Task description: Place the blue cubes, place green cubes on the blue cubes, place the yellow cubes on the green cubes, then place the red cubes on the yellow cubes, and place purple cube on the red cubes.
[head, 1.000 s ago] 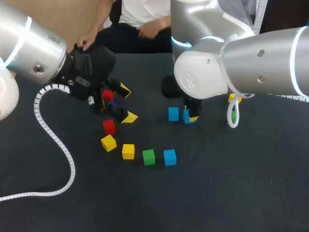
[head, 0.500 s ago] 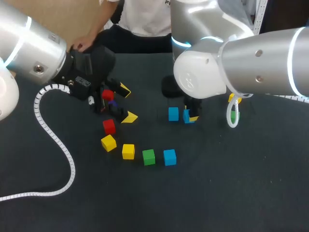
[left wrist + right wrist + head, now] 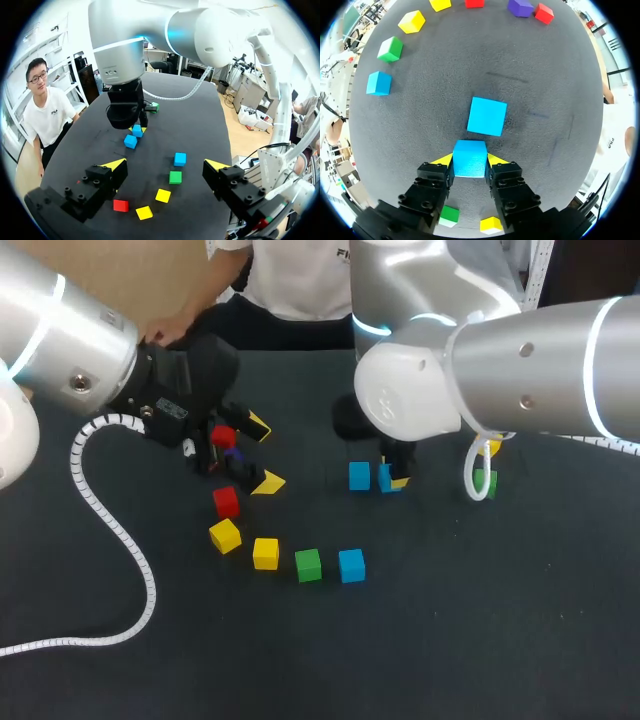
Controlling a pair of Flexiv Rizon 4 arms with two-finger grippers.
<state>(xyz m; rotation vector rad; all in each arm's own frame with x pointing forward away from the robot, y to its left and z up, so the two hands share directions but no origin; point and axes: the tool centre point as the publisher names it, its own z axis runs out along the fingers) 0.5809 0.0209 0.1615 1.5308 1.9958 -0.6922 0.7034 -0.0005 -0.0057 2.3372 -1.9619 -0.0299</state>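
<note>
The table is covered in a dark, matte, finely grained surface. Light falls evenly on it, with only soft shadows.

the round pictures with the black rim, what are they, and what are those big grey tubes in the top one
Those tubes are two robot arms at a dark table. The top picture looks down from above and behind them: left arm, right arm. Each round picture comes from a camera on one arm's wrist, looking along its yellow-tipped jaws. Small cubes lie on the table, among them a red cube, yellow cube, green cube and purple cube. The right arm's jaws are shut on a blue cube, with a second blue cube just ahead. The left arm's jaws are open and hold nothing.
</note>
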